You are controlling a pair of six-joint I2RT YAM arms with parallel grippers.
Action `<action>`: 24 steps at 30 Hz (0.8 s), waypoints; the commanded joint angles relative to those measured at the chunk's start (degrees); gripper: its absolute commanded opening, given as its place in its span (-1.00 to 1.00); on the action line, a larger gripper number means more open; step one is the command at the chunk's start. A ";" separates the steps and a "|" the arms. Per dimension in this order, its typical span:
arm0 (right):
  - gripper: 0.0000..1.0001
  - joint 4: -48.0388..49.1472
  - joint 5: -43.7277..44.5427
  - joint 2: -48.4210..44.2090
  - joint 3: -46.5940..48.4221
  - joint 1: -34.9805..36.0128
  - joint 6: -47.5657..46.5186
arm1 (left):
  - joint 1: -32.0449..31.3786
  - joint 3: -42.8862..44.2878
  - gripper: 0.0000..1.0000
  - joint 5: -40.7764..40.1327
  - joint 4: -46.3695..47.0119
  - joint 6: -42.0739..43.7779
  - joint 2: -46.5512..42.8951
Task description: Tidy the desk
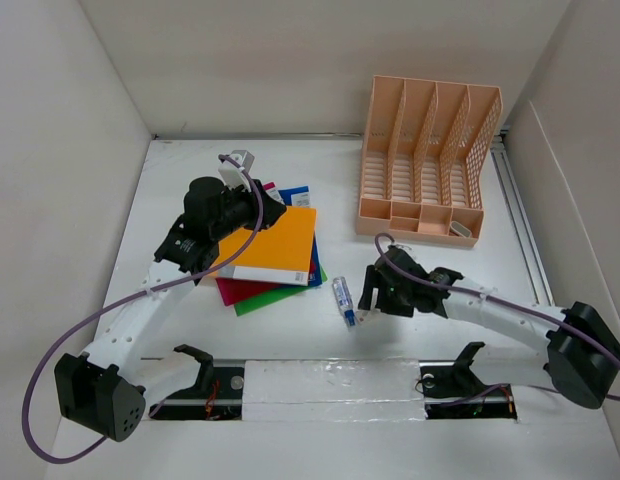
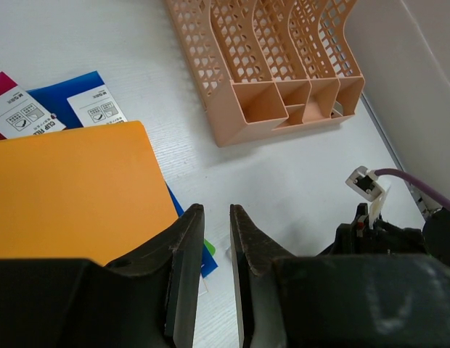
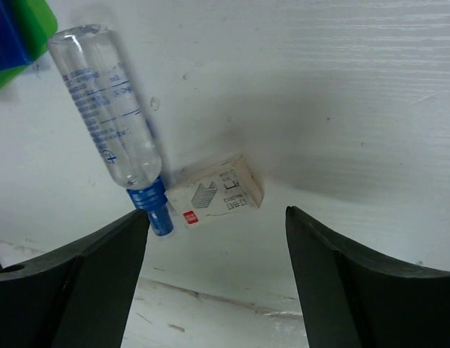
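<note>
Plain white walls (image 1: 320,60) rise behind and beside the white desk (image 1: 280,335) — smooth, softly lit.

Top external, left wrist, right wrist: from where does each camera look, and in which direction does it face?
Top external: above and behind the arm bases, looking down on the desk; both arms show whole.
Left wrist: on the left arm, above the orange folder, facing the peach file rack; the left gripper shows, fingers slightly apart.
Right wrist: on the right arm, looking down at the bottle and small box; the right gripper shows, open.
Shared: top external and left wrist both show folder and rack.
</note>
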 commanded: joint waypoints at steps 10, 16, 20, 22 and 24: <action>0.60 2.58 -0.11 3.44 1.52 0.39 3.11 | 0.14 -0.41 -0.64 1.02 1.98 0.28 -2.39; 0.32 5.22 -3.27 5.02 0.91 0.92 4.17 | 0.14 -0.41 -0.63 1.02 2.06 0.37 -2.48; 0.32 3.56 -4.51 5.12 0.21 1.53 4.79 | 0.14 -0.49 -0.64 1.28 2.06 0.28 -2.21; 0.36 2.06 -3.29 4.15 -0.32 1.53 5.40 | 0.14 -0.58 -0.63 1.46 2.06 0.28 -2.30; 0.36 0.13 -2.84 2.93 -1.02 1.53 6.10 | 0.14 -0.49 -0.63 1.28 1.98 0.28 -2.30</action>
